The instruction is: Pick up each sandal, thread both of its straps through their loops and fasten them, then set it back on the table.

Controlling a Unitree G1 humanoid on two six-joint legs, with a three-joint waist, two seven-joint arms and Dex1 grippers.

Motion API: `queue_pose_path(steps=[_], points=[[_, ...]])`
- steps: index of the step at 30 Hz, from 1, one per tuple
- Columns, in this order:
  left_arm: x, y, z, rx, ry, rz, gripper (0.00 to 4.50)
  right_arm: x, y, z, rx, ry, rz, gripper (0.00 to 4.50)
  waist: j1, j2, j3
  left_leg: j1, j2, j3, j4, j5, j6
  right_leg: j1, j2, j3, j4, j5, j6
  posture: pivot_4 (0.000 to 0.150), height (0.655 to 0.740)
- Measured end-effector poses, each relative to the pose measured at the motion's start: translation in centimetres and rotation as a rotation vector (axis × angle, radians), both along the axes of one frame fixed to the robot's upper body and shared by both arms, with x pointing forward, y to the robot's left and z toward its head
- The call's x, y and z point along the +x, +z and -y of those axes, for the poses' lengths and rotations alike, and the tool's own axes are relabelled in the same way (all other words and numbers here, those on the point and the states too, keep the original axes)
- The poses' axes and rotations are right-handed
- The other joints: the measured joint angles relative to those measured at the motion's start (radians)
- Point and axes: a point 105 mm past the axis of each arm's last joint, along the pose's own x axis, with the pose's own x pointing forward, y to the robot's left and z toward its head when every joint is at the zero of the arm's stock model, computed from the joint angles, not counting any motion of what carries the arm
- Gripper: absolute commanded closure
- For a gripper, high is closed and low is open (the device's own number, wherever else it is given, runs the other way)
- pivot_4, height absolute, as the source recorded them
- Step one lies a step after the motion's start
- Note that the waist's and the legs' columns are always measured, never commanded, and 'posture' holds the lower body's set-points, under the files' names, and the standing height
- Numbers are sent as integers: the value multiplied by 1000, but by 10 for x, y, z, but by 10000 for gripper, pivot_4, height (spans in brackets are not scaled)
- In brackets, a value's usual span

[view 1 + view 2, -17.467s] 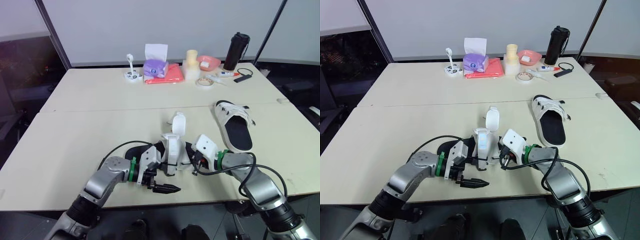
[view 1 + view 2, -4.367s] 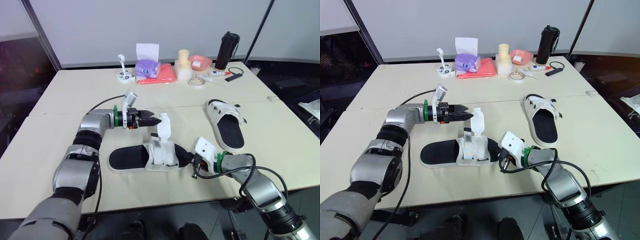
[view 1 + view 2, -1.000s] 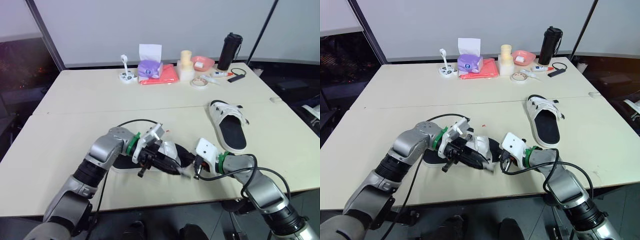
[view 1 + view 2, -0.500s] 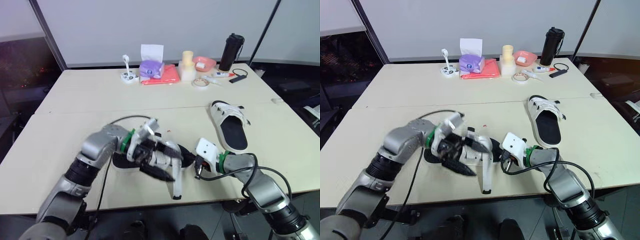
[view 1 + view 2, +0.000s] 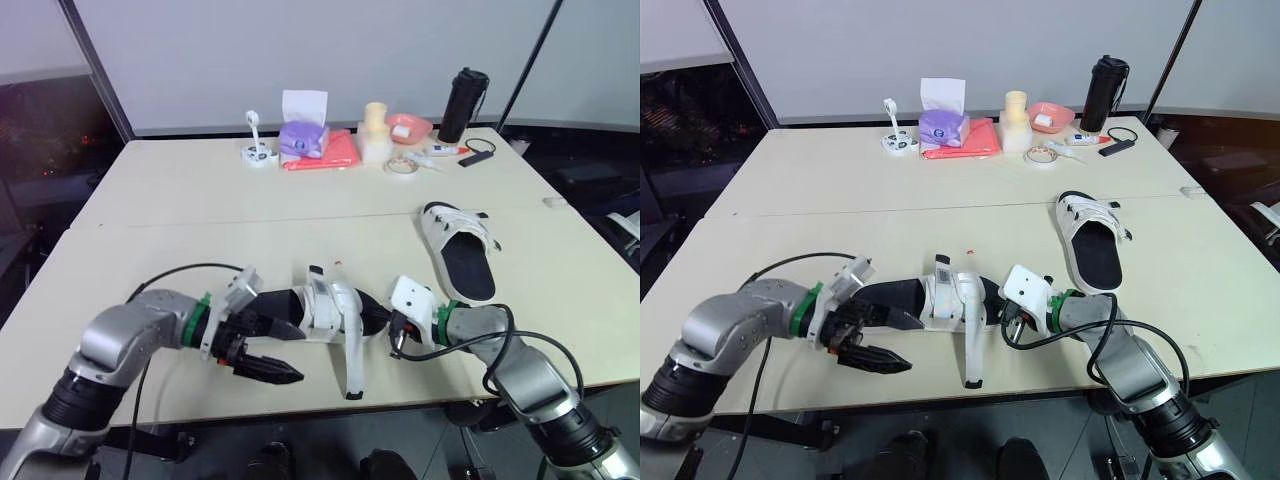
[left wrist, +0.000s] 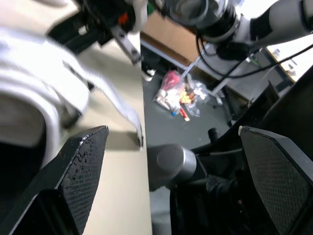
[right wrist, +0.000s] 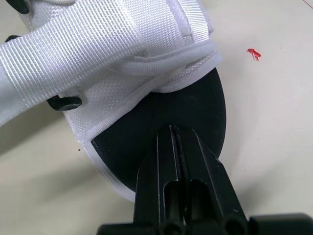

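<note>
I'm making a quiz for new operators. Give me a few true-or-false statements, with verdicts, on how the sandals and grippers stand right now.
1. One strap of the near sandal trails loose toward the front edge of the table. True.
2. The second sandal lies by the robot's left arm. False: it lies on the robot's right side, apart from both grippers.
3. The left gripper is shut. False: it is open, its fingers wide apart.
4. The right gripper is shut, with its tips at the toe end of the near sandal's black sole. True.
</note>
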Motion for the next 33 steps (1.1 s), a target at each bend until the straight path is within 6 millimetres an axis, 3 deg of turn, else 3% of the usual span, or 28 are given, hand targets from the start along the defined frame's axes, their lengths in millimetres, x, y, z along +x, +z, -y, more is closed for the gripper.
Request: queue_pose_path(steps=[8,15,26,29,33], points=[[-10,-41,28,28,109,-143,547,-1,1,1,-10,4,-4,45000,3,0,0,-1,-1,0,0,0,0,0,0,0,0,0,0,1500,7400],[3,-44,60,-38,222,-188,547,-4,1,1,-14,3,-8,45000,2,0,-1,-1,-1,0,0,0,0,0,-1,-1,-1,0,1,1500,7400],[6,-42,84,-80,272,-222,547,-5,1,2,-19,0,-11,45000,3,0,-1,-2,-2,1,0,-1,0,1,-1,-1,-1,0,2,1500,7400],[6,-40,84,-93,275,-229,9296,-5,1,2,-19,0,-11,45000,3,0,-1,-2,-2,1,0,-1,0,1,-1,-1,-1,0,1,1500,7400],[6,-40,83,-94,275,-247,29115,-5,1,1,-19,1,-11,45000,3,0,-1,-2,-2,1,0,-1,0,0,-1,-1,-1,0,1,1500,7400]])
